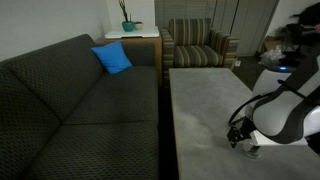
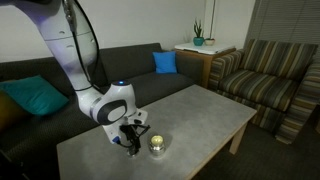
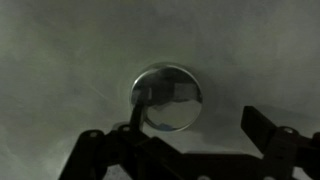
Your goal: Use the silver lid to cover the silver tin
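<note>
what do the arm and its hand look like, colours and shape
The arm is white-grey, built of smooth rounded segments, with a small blue light near the wrist. The hand is black, with two angular, linked fingers.

Grey sofa (image 1: 70, 100), blue cushion (image 1: 112, 58)

- I see a long dark grey sofa (image 1: 70, 95) set against a plain white wall (image 2: 130, 25).
- A blue cushion (image 1: 113, 58) leans at one end of it, and a teal cushion (image 2: 35, 97) at the other.
- A pale grey low table (image 1: 200, 100) stands just in front of the sofa.
- Past the sofa's arm, a small side table (image 2: 200, 48) carries a potted plant (image 2: 198, 35).
- A striped armchair (image 2: 265, 80) sits beside that, with grey curtains (image 2: 285, 20) behind it.
</note>
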Robot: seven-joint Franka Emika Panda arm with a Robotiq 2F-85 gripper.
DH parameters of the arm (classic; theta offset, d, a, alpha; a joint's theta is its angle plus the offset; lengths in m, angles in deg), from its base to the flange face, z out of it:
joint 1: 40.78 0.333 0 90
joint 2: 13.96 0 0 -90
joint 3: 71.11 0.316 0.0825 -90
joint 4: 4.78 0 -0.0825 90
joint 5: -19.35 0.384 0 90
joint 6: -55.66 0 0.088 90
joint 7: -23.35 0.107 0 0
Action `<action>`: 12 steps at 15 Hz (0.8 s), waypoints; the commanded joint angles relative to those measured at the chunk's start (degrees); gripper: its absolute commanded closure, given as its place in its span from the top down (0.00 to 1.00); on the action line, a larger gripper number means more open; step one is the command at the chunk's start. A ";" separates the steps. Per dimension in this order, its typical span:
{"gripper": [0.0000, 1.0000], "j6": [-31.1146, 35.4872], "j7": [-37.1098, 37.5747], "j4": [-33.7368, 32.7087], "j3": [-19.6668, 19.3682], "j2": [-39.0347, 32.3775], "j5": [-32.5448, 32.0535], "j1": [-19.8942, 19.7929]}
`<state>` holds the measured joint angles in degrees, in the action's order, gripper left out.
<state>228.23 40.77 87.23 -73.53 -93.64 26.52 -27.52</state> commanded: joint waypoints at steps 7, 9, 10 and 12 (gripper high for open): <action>1.00 2.23 4.85 10.04 -6.31 6.59 2.20 8.83; 1.00 2.38 5.47 11.63 -6.81 7.24 2.61 9.46; 1.00 2.47 5.27 11.99 -6.71 7.19 2.60 9.33; 1.00 3.46 2.89 11.37 -5.20 6.37 1.78 6.77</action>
<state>229.31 46.09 96.06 -79.84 -88.31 28.42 -18.63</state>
